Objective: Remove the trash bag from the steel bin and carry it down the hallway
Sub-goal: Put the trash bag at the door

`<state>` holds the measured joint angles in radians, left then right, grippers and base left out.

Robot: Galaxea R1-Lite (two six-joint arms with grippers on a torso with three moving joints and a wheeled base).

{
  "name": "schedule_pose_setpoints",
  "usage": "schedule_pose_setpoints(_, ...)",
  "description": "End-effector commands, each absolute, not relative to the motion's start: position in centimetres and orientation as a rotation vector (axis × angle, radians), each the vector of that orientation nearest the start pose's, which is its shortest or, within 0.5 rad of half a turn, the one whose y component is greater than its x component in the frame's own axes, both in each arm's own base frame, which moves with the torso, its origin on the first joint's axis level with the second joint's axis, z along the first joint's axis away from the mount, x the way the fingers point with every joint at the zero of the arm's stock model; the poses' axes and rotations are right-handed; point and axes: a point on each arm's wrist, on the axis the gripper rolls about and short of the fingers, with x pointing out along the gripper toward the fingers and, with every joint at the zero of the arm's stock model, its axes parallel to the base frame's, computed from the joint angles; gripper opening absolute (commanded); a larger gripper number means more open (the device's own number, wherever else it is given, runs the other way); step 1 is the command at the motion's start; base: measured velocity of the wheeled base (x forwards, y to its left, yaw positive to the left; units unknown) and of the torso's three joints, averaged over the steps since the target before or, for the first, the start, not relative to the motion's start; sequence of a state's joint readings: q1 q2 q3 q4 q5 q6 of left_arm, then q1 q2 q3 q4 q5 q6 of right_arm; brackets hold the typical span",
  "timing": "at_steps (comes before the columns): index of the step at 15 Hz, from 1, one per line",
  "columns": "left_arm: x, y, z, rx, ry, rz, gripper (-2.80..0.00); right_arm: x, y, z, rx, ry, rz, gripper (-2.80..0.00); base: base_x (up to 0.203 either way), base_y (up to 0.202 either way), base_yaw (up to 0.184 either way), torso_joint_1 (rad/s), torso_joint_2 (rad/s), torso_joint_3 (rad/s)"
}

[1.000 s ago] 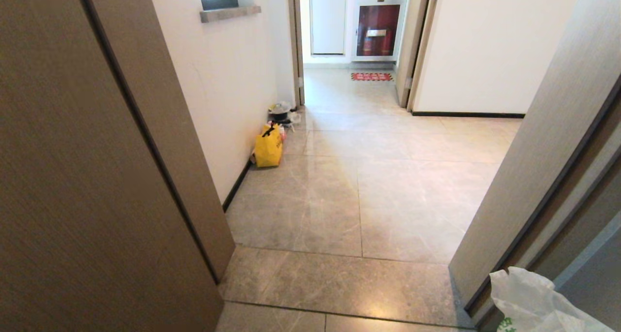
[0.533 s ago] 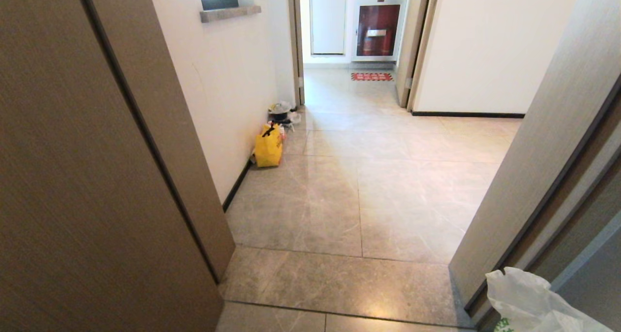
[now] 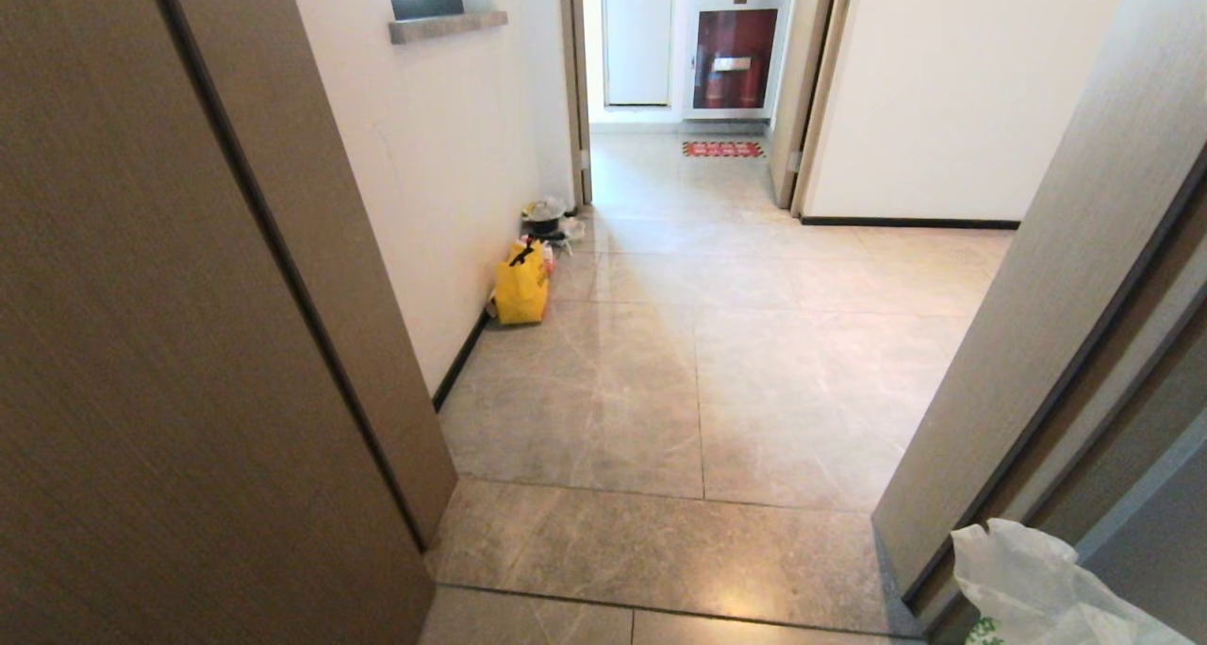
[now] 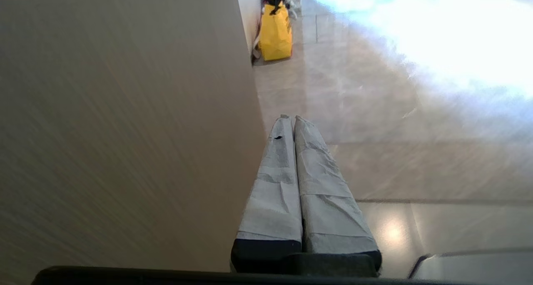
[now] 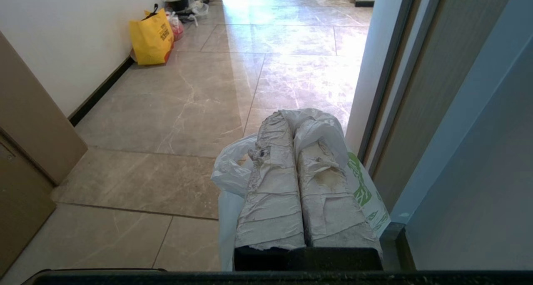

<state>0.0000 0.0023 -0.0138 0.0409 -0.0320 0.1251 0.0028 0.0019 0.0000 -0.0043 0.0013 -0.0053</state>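
The trash bag (image 3: pixel 1033 584), thin white plastic with green print, hangs at the lower right corner of the head view. In the right wrist view its loop handle drapes over the taped fingertips, and my right gripper (image 5: pixel 293 117) is shut on the trash bag (image 5: pixel 231 170). My left gripper (image 4: pixel 290 118) is shut with nothing in it, close beside a brown door panel (image 4: pixel 125 131). The hallway (image 3: pixel 698 381) of glossy grey-beige tiles stretches ahead. The steel bin is out of view.
A brown door panel (image 3: pixel 189 343) stands close on the left and a door frame (image 3: pixel 1056 343) close on the right. A yellow bag (image 3: pixel 521 285) and a dark bin (image 3: pixel 545 219) sit by the left wall. A red mat (image 3: pixel 722 149) lies at the far doorway.
The trash bag sways slightly at the lower right corner. The view and both grippers stay as they were.
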Motion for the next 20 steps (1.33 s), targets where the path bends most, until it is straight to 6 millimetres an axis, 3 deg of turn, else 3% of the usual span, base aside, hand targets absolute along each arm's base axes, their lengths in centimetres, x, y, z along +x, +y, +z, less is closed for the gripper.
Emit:
schedule_pose_setpoints(1, -2.36, -0.06, 7.49, 0.056, 0.021, -0.027, -2.80, -2.27, 0.00, 7.60, -0.006, -0.003, 0.005, -2.80, 0.000, 0.000, 0.000, 0.000, 0.00, 0.000)
schedule_pose_setpoints(20, -2.28, -0.04, 7.42, 0.103, 0.011, -0.017, -2.80, -2.27, 0.00, 7.60, -0.006, -0.003, 0.005, -2.80, 0.000, 0.000, 0.000, 0.000, 0.00, 0.000)
